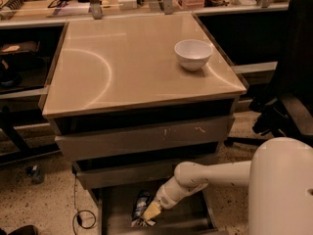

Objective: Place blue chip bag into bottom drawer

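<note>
Blue chip bag (141, 203): where does it lie, robot?

ROBOT: Held in my jaws, being lowered into the bottom drawer (188, 218), which stands pulled out at the foot of the cabinet. The bag lies toward the left of frame, dark foil up, one white sealed end nearest the camera.

EDITOR: And your jaws?

ROBOT: Down inside that same drawer, at the tip of my white arm (215, 174), which reaches in from the right of frame. They sit at the bag's right edge and overlap it from this angle. They grip the foil, but whether they are parted or closed, I cannot tell.

EDITOR: Anything else in shot?

ROBOT: Two more drawers (142, 140) sit above, the upper front scuffed. A white bowl (193, 54) stands upright on the bench (122, 67), toward its far right corner. A black office chair (288, 106) stands at right, and a dark cable (80, 218) loops on the speckled floor at left.
</note>
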Controlling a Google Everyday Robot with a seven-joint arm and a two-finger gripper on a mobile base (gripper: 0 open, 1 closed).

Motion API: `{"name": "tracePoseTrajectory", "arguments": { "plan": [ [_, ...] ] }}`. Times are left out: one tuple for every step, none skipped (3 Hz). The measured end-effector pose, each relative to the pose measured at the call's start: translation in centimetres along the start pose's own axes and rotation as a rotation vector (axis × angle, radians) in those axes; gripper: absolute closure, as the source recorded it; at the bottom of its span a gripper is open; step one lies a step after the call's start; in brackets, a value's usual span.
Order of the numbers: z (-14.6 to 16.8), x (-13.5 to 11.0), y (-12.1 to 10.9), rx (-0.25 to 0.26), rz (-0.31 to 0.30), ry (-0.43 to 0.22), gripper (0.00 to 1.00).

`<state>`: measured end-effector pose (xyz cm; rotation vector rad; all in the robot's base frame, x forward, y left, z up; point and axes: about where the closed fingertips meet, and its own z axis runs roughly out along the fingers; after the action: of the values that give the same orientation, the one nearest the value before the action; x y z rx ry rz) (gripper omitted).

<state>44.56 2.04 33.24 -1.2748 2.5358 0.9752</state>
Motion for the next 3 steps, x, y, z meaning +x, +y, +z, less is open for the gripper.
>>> {"name": "tracePoseTrajectory", "arguments": {
  "plan": [
    [2.8, 1.3, -3.6, -0.011, 0.065, -0.004, 1.00],
    [2.9, 1.4, -3.7, -0.012, 0.067, -0.005, 1.00],
    [4.5, 1.9, -3.5, -0.037, 0.079, 0.000, 1.00]
  ]
}}
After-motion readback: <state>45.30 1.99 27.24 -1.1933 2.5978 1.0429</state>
